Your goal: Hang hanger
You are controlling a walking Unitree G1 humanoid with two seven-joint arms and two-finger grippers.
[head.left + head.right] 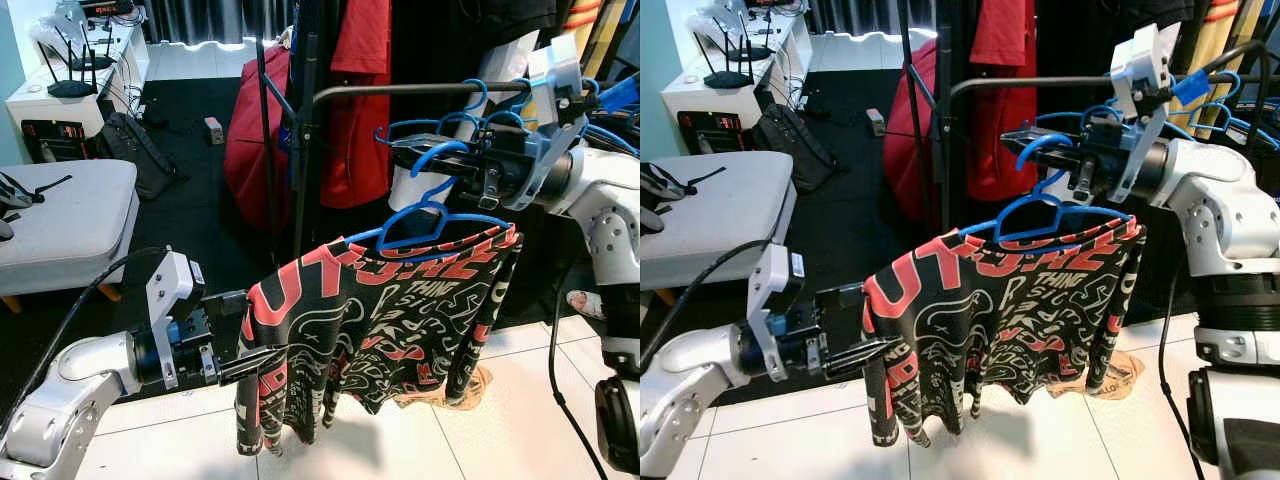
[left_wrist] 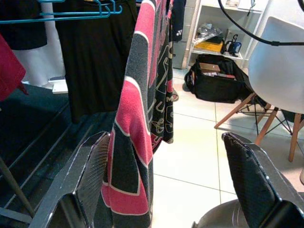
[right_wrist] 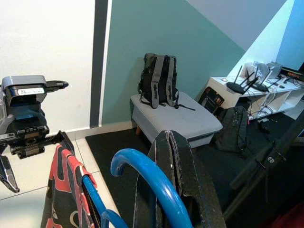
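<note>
Below the dark clothes rail [image 1: 420, 91] we hold a blue hanger [image 1: 437, 215] carrying a black and red printed shirt [image 1: 385, 320]. Its shoulder bar runs roughly level from our left to our right, dipping slightly toward the left, and its hook [image 1: 440, 152] rises and curls over toward our left. The hook sits just under the rail among other blue hangers [image 1: 470, 120], and we cannot tell whether it touches the rail.

Our right gripper [image 1: 420, 152] is up beside the rail, fingers pressed together around the hook; in the right wrist view the blue curve [image 3: 152, 183] lies along the closed black fingers [image 3: 175, 180].

Our left gripper [image 1: 262, 335] is lower, out in front, at the shirt's left sleeve [image 1: 255, 390]. Its jaws stand wide apart. In the left wrist view the sleeve [image 2: 135, 156] hangs between them, brushing against one finger [image 2: 90, 175] while well apart from the other.

The shirt hangs over the edge where black carpet [image 1: 200, 220] meets white tile floor [image 1: 400, 440]. A grey ottoman [image 1: 65, 215] stands to our left.
</note>
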